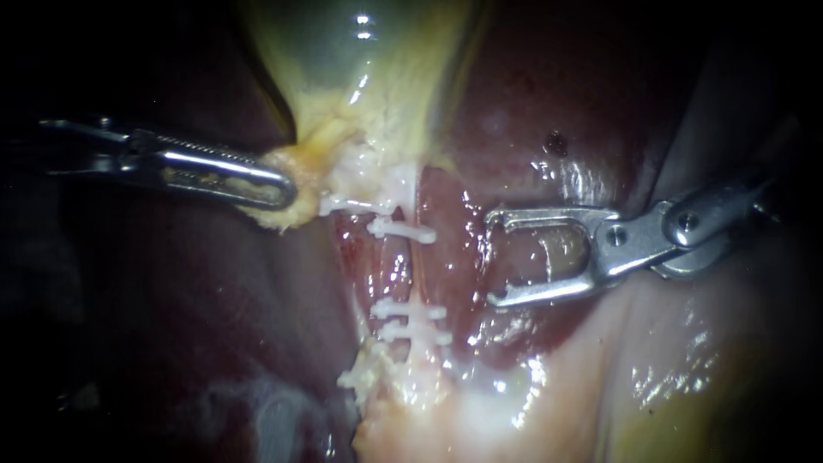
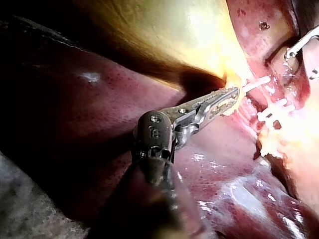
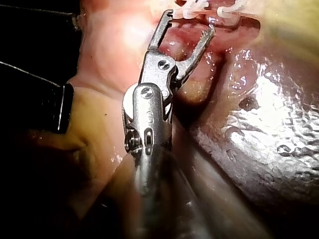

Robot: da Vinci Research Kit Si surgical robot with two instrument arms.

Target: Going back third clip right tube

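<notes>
In the endoscope view, a pale tube runs down the middle of the field and carries several white clips across it. There are two near its upper end, two close together lower down, and one more at its lower end. The left instrument comes in level and stops just beside the tube's upper end. Its end effector is pressed together on a lump of yellowish tissue where the gallbladder narrows toward the tube. The right instrument lies on the other side of the tube, near it but not touching. Its end effector is spread wide and pinches nothing, with wet red liver showing between the two jaws.

In the left wrist view, the left instrument reaches ahead to the tube's upper end, its end effector clamped on the same yellowish tissue below the gallbladder. The clips stand just beyond its tip. The right instrument shows past the tube with its jaws apart. Dark liver fills the side away from the tube.

In the right wrist view, the right instrument points at the tube with its end effector open in a wide fork. The clips lie just ahead of its jaw tips, with a small gap between. Glistening liver lies beside the shaft.
</notes>
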